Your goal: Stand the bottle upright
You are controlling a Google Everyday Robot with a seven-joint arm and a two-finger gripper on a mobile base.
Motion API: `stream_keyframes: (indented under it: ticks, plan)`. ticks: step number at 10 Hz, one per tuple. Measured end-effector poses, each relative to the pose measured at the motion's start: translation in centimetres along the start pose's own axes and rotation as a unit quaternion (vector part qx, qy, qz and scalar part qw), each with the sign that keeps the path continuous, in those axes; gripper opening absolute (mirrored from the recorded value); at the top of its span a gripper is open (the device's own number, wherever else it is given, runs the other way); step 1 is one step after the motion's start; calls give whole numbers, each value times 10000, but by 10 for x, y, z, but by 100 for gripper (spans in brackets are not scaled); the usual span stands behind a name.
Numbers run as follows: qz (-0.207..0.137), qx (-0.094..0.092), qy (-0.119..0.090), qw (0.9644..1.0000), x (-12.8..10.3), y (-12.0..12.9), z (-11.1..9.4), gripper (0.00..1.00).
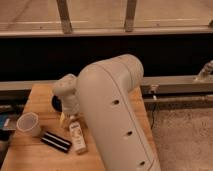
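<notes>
Arm bent downward at left-centre. End effector (65,116) was at the upper end of the bottle (78,137), which lay on the desk (30,156). Grip state could not be determined.

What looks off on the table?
The bottle lies on its side on the wooden table, right of the black block. The gripper is at its far end. The white cup stands upright.

The thick cream arm (117,115) rises from lower right (filling much of the view), elbow bent, its wrist (66,92) pointing the gripper (66,116) downward at left.
</notes>
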Motion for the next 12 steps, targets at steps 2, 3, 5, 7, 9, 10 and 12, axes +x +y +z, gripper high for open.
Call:
stream_keyframes:
  ticks: [2,3,5,7,9,10,12]
  plan:
    - [25,144,56,9999,1,-1,2,74]
    - [26,265,97,9996,2,1,3,66]
    - [69,384,165,9991,3,0,5,45]
    - [85,434,170,9989,3,1,5,26]
    - [114,480,124,9987,3,0,1,6]
    - [146,506,42,9986,1,-2,-6,0]
    - [214,565,-166,9980,-1,-8,-27,0]
